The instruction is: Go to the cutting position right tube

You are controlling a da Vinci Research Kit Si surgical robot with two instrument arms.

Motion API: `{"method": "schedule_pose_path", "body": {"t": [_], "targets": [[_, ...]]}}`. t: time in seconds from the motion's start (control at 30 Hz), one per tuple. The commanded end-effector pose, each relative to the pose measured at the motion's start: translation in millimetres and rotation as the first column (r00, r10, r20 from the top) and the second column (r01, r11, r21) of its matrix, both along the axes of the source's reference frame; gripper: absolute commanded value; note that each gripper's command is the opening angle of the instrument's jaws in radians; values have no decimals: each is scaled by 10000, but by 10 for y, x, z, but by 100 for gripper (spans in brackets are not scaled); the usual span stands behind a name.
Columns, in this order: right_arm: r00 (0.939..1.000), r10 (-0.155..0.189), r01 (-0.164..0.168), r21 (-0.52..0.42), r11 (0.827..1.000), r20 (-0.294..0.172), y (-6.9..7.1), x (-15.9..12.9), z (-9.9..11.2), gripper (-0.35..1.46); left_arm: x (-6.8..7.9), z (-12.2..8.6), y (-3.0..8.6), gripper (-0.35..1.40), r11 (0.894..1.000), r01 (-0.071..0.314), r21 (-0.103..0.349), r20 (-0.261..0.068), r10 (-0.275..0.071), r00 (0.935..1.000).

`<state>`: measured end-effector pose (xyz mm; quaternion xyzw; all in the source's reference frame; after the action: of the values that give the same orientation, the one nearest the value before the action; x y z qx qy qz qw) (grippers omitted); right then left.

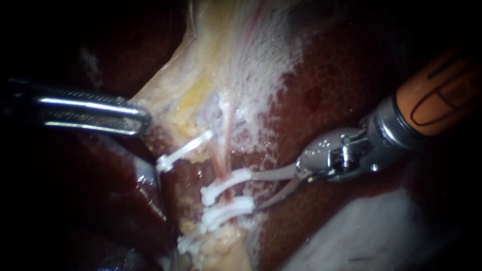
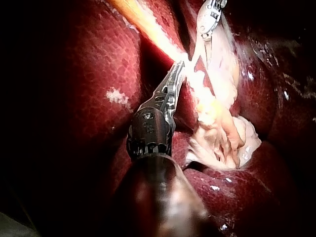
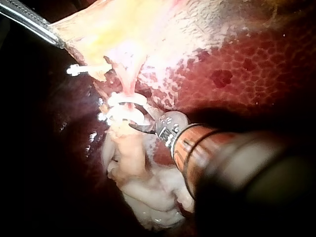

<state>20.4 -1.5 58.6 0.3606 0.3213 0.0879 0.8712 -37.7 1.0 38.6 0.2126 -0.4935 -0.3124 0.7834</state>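
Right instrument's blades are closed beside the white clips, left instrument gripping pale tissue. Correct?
No. The blades of the right instrument are open; the endoscope view shows a gap between them. They are beside the white clips, and the left instrument does grip the pale tissue.

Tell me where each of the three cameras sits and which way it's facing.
Endoscope: close above the tissue, facing the clipped tube; left instrument enters from the left, right instrument from the right.
Left wrist: on the left arm, looking along its shaft to jaws shut on pale tissue.
Right wrist: on the right arm, looking along its shaft to open jaws at the clips.
Shared: each wrist view also shows the other instrument.
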Motion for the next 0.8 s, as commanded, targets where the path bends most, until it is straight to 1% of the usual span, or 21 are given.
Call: {"method": "schedule_pose_path", "body": {"t": [0.03, 0.17, 0.2, 0.37, 0.6, 0.7, 0.8], "targets": [[10000, 31, -31, 33, 10000, 11, 0, 2, 1, 28, 0, 0, 0, -35, 10000, 1, -1, -1, -1, 10000], [9996, 241, -237, 230, 9995, -170, 1, 9, 3, 25, -1, 0, 0, -35, 10000, 4, -3, -3, -4, 10000], [9994, 248, -243, 251, 9994, -227, 1, 12, 4, 23, -1, 0, -1, -35, 10000, 5, -4, -4, -5, 10000], [9996, 197, -191, 267, 9995, -224, 1, 23, 8, 23, -2, 0, -1, -35, 10000, 10, -8, -8, -10, 10000], [9995, 175, -168, 289, 9994, -266, -7, 37, 19, 23, -3, -1, -2, -35, 10000, 17, -11, -14, -17, 10000], [9995, 110, -100, 330, 9994, -303, -8, 41, 20, 23, -3, -1, -2, -35, 10000, 18, -13, -16, -18, 10000], [9992, 157, -141, 413, 9990, -380, -8, 43, 21, 23, -4, 0, -2, -35, 10000, 21, -15, -18, -21, 10000]]}}
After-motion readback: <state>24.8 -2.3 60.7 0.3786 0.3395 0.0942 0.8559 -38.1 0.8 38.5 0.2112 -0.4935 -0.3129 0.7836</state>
